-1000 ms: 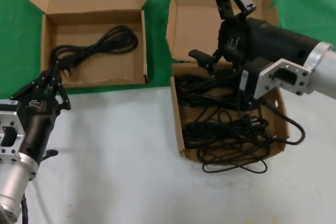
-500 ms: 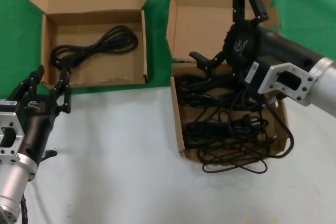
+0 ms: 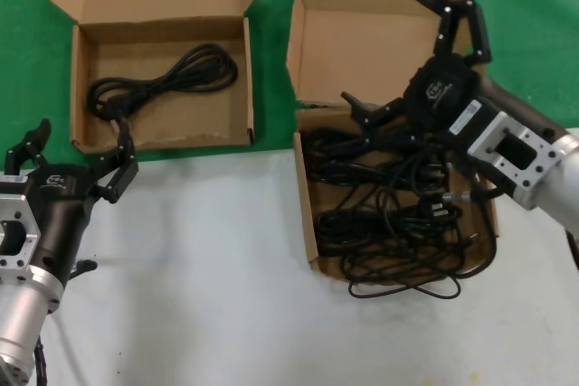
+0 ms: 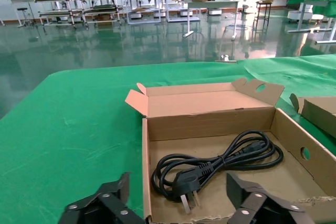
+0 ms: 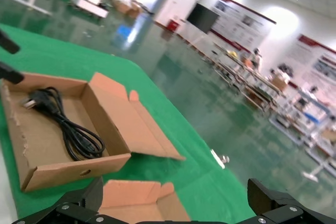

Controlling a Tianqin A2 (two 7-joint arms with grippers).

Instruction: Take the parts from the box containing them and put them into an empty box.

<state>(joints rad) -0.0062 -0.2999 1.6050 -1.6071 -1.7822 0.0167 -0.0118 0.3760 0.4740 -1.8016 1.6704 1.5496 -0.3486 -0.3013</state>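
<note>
Hovering above the rear half of the box containing them: right gripper, fingers spread wide and holding nothing, one fingertip low over the back edge of the tray, the other raised against the lid. Contents beneath: the parts, a tangled heap of thin black cords filling the tray, with one loop spilling over the ragged front wall onto the white surface. The heap lies below and in front of the right fingers; whether the lower fingertip touches a cord cannot be told.

Left gripper: positioned at the near left, just in front of the other box's front wall, fingers wide apart, nothing between them. In the left wrist view the two fingertips stand either side of that box's front left corner.

The empty box: wide shallow tray on the green cloth, lid open flat behind it. Holds one looped cord lying diagonally, its plug toward the front wall, beyond the left fingers and apart from them.
</note>
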